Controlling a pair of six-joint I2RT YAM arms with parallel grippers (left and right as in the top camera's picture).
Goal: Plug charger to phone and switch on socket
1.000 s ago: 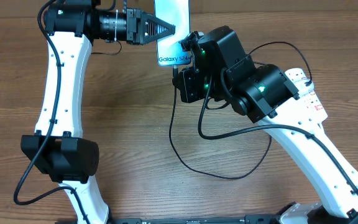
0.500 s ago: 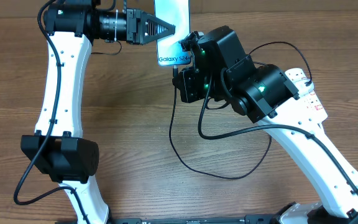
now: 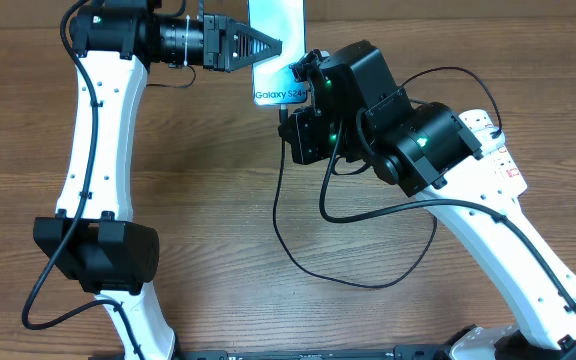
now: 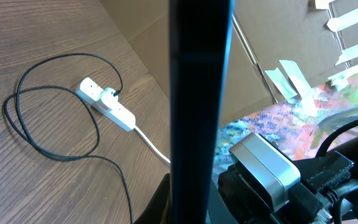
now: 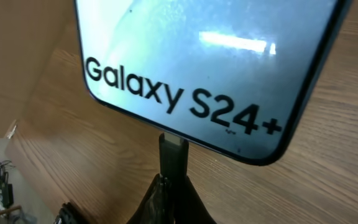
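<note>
While the table stretches wide under my two arms, the socket lies flat on it, well apart from my fingers, and I judge that its switch is not yet pressed. The phone is next in size. It is at the far edge of the overhead view, screen toward the camera, and my left gripper is closed on its left side. From the left wrist I see it only edge-on, as a dark bar. It is stiff, thin and smooth, with a glass face, so I think it can slip or turn when it is pushed from below. A firm hold across the flat faces should resist this best. The charger lies in loose loops on the wood and runs toward the socket. Its cable is light and soft and will not carry any push, so the only good place to hold it is the hard tip. My right gripper pinches this tip in a narrow grip from below. The tip stands upright and touches the bottom edge of the phone. Whether it is already inside the port, I cannot tell.
</note>
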